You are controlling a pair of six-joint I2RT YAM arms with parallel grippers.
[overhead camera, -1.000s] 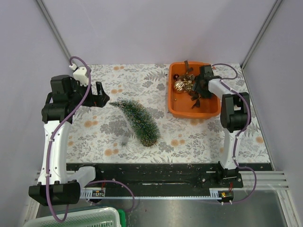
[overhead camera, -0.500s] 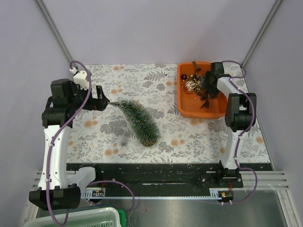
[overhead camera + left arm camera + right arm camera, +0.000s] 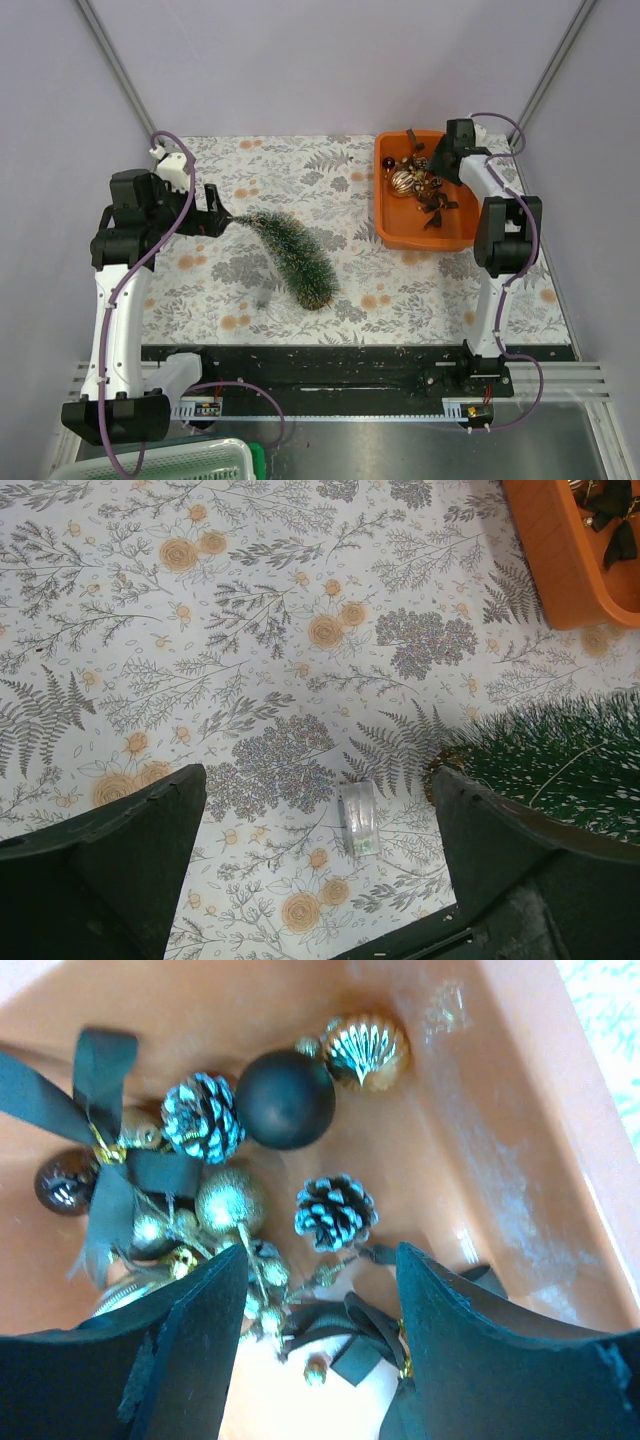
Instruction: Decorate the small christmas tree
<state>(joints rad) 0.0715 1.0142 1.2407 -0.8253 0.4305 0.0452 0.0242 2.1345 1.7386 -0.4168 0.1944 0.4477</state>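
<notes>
The small christmas tree [image 3: 290,255] lies on its side on the floral cloth, tip toward the far left and wooden base [image 3: 316,296] toward me. My left gripper [image 3: 214,212] is open and empty, just left of the tree tip. In the left wrist view [image 3: 318,780] the tree [image 3: 565,770] lies beside the right finger [image 3: 510,850]. My right gripper [image 3: 446,164] is open and empty above the orange tray [image 3: 385,225]. In the right wrist view [image 3: 322,1255] it hovers over a frosted pine cone [image 3: 335,1207], black ribbon bows [image 3: 370,1325] and gold balls [image 3: 230,1200].
The tray also holds a dark ball [image 3: 285,1100], a gold shell ornament [image 3: 365,1050] and a second pine cone [image 3: 203,1118]. A small clear plastic piece [image 3: 358,818] lies on the cloth between my left fingers. Grey walls enclose the table on three sides.
The orange tray has shifted to the right. My right gripper has drawn back toward the tray's far right side. My left gripper has stayed close to the tree tip.
</notes>
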